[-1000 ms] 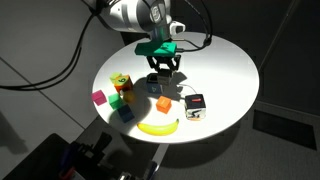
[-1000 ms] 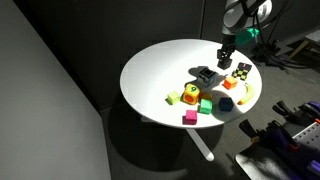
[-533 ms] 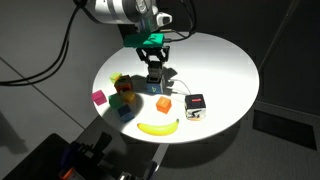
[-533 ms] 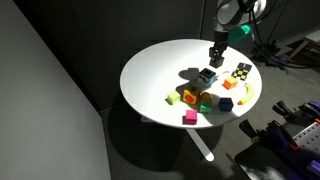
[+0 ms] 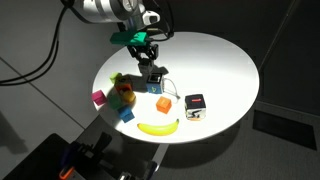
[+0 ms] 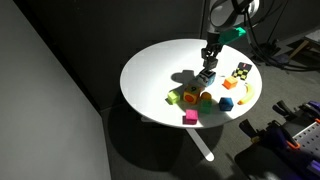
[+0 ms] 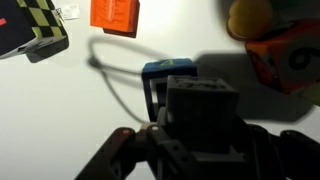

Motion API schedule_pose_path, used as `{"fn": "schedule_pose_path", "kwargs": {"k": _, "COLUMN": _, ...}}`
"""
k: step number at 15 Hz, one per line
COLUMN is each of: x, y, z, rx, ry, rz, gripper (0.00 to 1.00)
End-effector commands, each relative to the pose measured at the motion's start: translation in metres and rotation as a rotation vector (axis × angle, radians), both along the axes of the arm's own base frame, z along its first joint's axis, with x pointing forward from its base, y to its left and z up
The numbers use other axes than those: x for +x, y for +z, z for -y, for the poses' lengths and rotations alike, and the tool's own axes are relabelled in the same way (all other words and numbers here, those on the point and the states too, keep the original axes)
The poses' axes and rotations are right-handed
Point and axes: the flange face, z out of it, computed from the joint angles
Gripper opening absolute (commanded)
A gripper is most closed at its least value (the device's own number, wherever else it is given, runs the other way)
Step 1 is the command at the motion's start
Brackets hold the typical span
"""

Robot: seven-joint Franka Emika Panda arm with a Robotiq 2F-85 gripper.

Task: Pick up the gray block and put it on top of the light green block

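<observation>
Wrist view: showed the gray block [image 7: 200, 100] clamped between the fingers [image 7: 135, 150], which were narrowed onto its two sides. Showed a blue edge [image 7: 167, 69] just behind the held block, partly hidden, so could not tell what it belonged to. Placed an orange block [image 7: 115, 14] farther off at upper left and a black checkered cube [image 7: 35, 35] at the far left margin, the two near each other but apart. Placed another orange block [image 7: 285, 60], black mark facing the camera, at the right margin, beside the held block without touching it, with a rounded yellow object [image 7: 250, 15] just above it in frame.

Exterior views: located the held block over the inner part of the round white desk [image 5: 220, 60], apparently raised off the surface, with its shadow cast to one side. Found the light green block close to a magenta block [image 5: 99, 98], a deeper green block [image 5: 117, 100] and a blue block [image 5: 126, 113] toward one rim. Found a banana [image 5: 158, 127] lying nearer the front rim, well apart from the fingers.
</observation>
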Motion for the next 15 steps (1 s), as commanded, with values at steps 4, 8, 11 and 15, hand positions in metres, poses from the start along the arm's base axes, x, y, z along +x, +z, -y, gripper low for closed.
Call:
{"fn": "schedule_pose_path", "kwargs": {"k": 4, "x": 0.000, "y": 0.008, "z": -0.030, "rx": -0.017, "ry": -0.030, "rz": 0.015, "gripper": 0.31}}
{"fn": "schedule_pose_path", "kwargs": {"k": 8, "x": -0.003, "y": 0.002, "z": -0.032, "rx": 0.000, "ry": -0.011, "rz": 0.006, "gripper": 0.56}}
{"fn": "schedule_pose_path", "kwargs": {"k": 11, "x": -0.003, "y": -0.001, "z": -0.032, "rx": -0.001, "ry": -0.011, "rz": 0.000, "gripper": 0.56}}
{"fn": "schedule_pose_path", "kwargs": {"k": 15, "x": -0.004, "y": -0.002, "z": -0.032, "rx": -0.001, "ry": -0.011, "rz": -0.002, "gripper": 0.56}}
